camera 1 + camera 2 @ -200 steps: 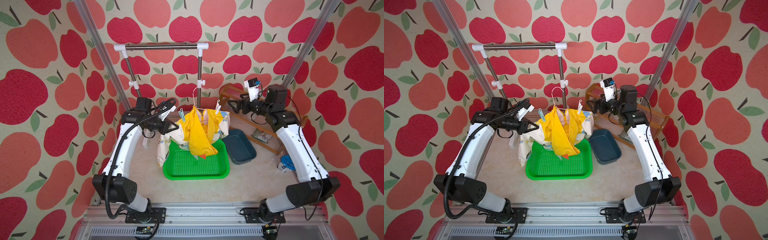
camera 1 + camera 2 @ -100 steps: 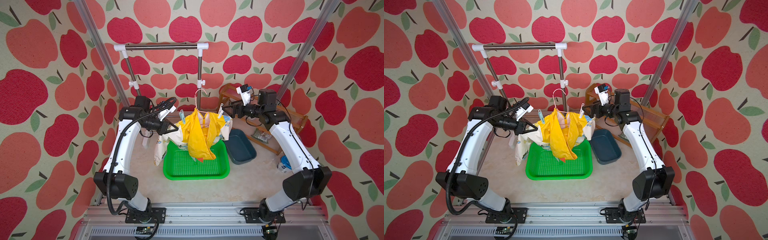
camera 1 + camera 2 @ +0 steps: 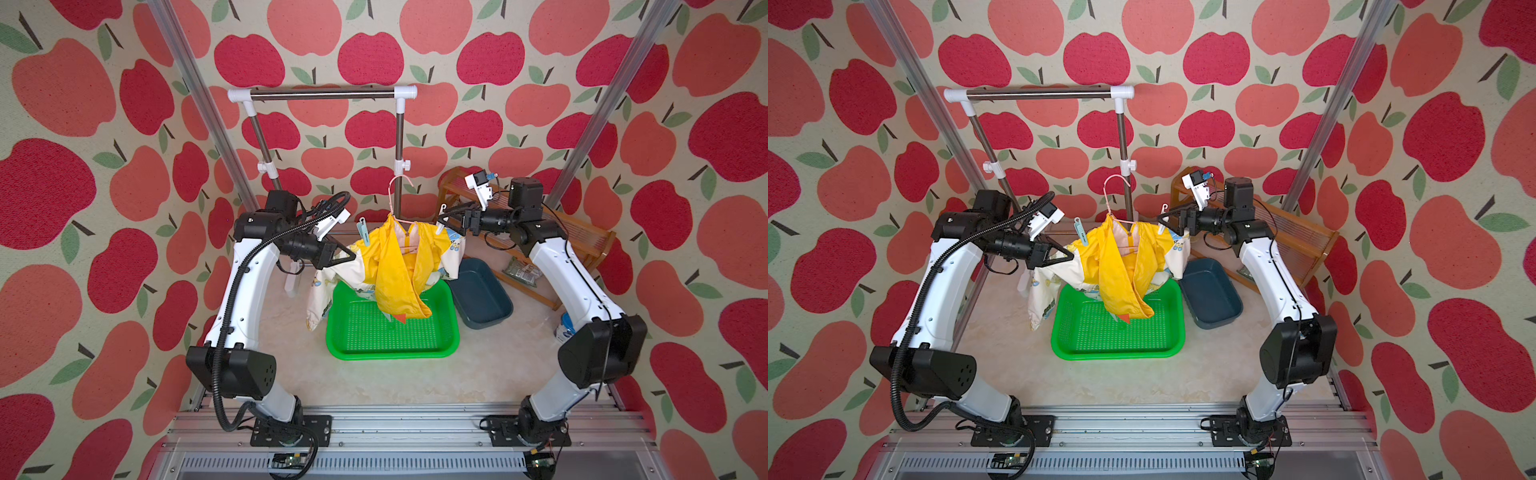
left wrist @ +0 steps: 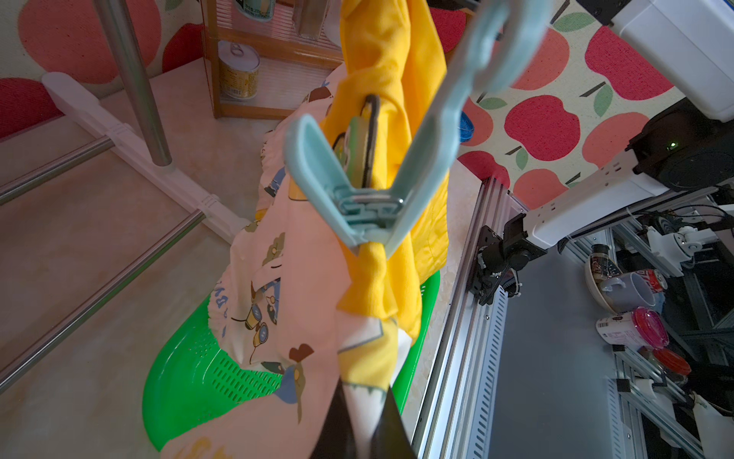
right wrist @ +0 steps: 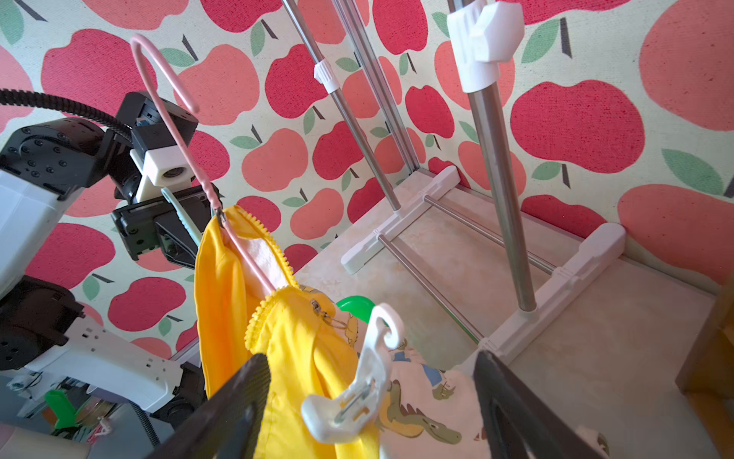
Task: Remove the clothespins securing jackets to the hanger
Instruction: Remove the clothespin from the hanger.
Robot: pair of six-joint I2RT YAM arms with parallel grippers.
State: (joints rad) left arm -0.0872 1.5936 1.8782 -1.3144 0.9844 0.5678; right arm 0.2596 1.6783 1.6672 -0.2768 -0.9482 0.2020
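Observation:
The pink hanger [image 3: 397,188] is held in the air in front of the rail, not hooked on it, and carries two jackets. The yellow jacket [image 3: 399,270] lies over the cream-white printed one [image 3: 323,286]. A pale blue clothespin [image 3: 363,232] [image 4: 357,198] clamps the left shoulder. A whitish clothespin [image 3: 440,220] [image 5: 357,397] clamps the right shoulder. My left gripper [image 3: 352,256] [image 4: 359,429] is shut on the cream-white jacket's fabric just below the blue clothespin. My right gripper [image 3: 444,219] [image 5: 369,359] is open, its fingers [image 5: 242,397] either side of the whitish clothespin without touching it.
A green perforated tray [image 3: 390,355] lies on the floor under the jackets, with a dark blue bin [image 3: 482,297] to its right. The steel rail [image 3: 328,93] stands behind them. A wooden shelf [image 3: 582,237] with cans is at the back right.
My right arm has swung left to the hanger's right end, bringing its open jaws around the whitish clothespin, and they have narrowed slightly. The left arm keeps its grip and has barely moved.

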